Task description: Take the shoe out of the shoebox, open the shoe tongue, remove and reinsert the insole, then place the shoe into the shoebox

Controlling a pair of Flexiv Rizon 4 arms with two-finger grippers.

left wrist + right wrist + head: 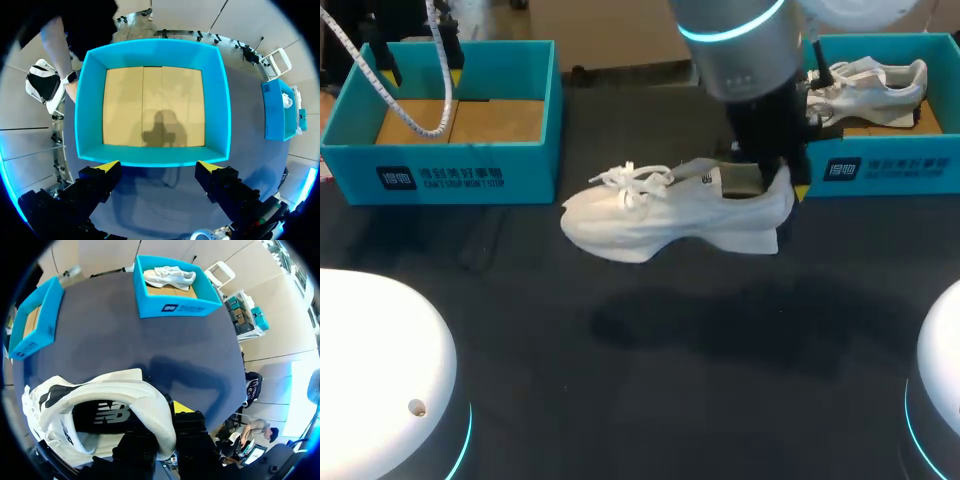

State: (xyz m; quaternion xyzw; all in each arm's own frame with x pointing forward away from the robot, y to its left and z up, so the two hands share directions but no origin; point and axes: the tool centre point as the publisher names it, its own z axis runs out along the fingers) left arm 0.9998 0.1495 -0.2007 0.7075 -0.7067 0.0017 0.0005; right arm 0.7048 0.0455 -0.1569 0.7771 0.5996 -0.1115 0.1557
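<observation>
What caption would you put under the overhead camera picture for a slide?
The right gripper holds a white shoe by its heel between the left shoebox and the right shoebox.

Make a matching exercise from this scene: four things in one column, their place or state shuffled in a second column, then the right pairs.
Things:
A. left shoebox
B. right shoebox
C. nearer white sneaker
D. left gripper

Places or states:
1. between the two boxes, heel clamped by the right gripper
2. open, above a box
3. holds a second white sneaker
4. empty, cardboard floor bare

Pairs: A-4; B-3; C-1; D-2.
</observation>
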